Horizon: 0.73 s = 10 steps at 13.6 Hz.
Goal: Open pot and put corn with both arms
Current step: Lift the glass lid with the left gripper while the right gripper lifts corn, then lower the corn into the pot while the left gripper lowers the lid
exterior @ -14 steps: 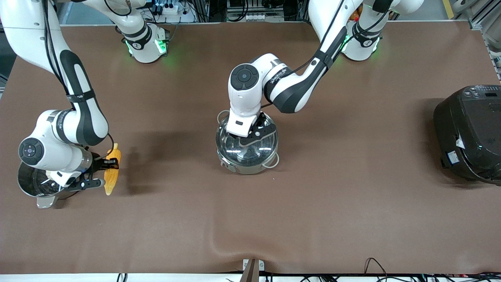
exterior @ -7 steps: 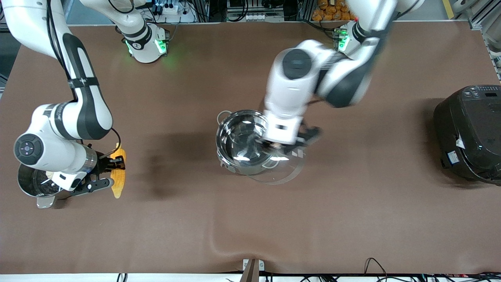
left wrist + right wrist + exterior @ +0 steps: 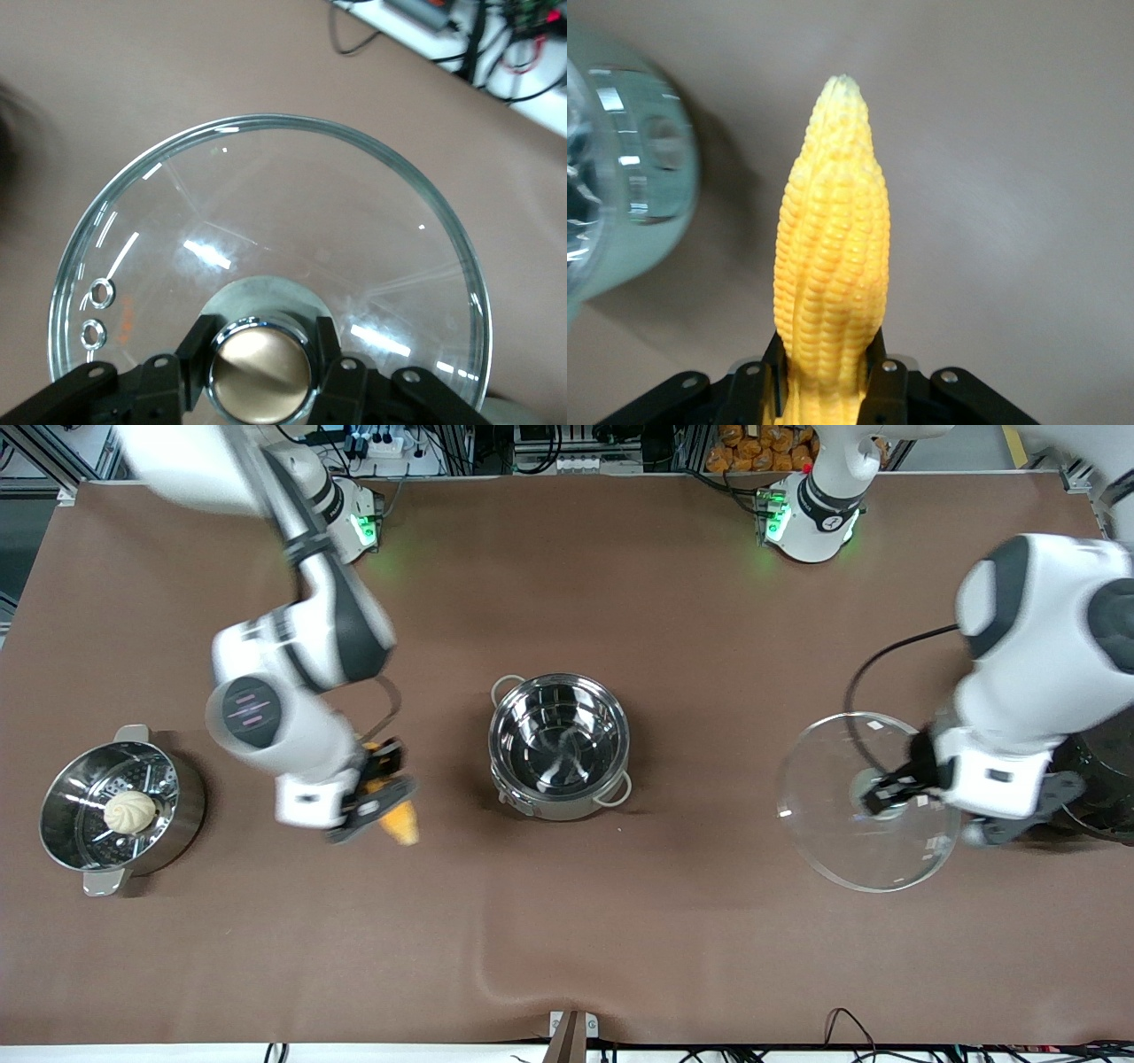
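**Lid Removed, Corn in Transit: Handling Notes**

Steamer pot [image 3: 121, 808]: stands at the right arm's end of the table, with a white bun [image 3: 130, 812] on its perforated insert. Not part of the task.

Right gripper [image 3: 376, 802]: fingers pinched on the corn [image 3: 396, 823], in the air over bare table between the steamer pot and the pot. The right wrist view shows the hold at one end, with the rest of the cob jutting forward. The cob looks stiff and light; its rows of kernels should resist slipping. An end hold leaves a long overhang, so a tilt in the jaws is possible.

Pot [image 3: 559, 746]: open and empty at mid-table. It looks wide enough for the cob laid flat.

Left gripper [image 3: 889, 790]: clamped on the tan knob [image 3: 259, 371] of the glass lid [image 3: 864, 801], held over the table beside the black rice cooker [image 3: 1094, 779]. Glass is smooth and fragile; the knob is the only sound grasp point. The lid rim is clear of the table.

Surface: brown mat [image 3: 567, 921], slightly rippled at the near edge. Cables and frames line the table edges.
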{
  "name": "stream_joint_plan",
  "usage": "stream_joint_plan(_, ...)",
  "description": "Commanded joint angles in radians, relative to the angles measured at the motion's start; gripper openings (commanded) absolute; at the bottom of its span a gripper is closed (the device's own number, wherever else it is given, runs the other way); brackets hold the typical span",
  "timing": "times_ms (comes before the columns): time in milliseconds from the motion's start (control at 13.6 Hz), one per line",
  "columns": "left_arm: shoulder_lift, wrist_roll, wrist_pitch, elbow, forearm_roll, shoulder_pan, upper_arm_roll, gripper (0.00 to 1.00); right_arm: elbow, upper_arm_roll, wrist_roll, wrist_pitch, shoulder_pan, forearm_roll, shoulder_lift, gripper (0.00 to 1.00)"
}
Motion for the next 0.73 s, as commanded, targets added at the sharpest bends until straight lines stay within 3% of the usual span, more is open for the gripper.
stream_joint_plan(0, -0.175, 0.131, 0.121, -0.277, -0.018, 0.097, -0.017, 0.00, 0.048, -0.018, -0.036, 0.027, 0.133, -0.091, 0.016, 0.00)
stream_joint_plan(147, -0.244, 0.177, 0.297, -0.474, -0.012, 0.132, -0.015, 0.00, 0.054, -0.018, -0.007, 0.122, 0.221, -0.192, 0.048, 0.00)
stream_joint_plan(220, -0.250, 0.206, 0.339, -0.526, -0.010, 0.141, -0.015, 0.00, 0.056, -0.018, 0.021, 0.147, 0.252, -0.229, 0.068, 0.00)
stream_joint_plan(440, -0.247, 0.225, 0.362, -0.589, -0.010, 0.157, -0.015, 0.00, 0.083, -0.018, 0.160, 0.224, 0.338, -0.266, 0.133, 0.00)
stream_joint_plan(660, -0.241, 0.241, 0.540, -0.733, -0.003, 0.157, -0.015, 0.00, 0.106, -0.018, 0.298, 0.212, 0.381, -0.303, 0.157, 0.00)
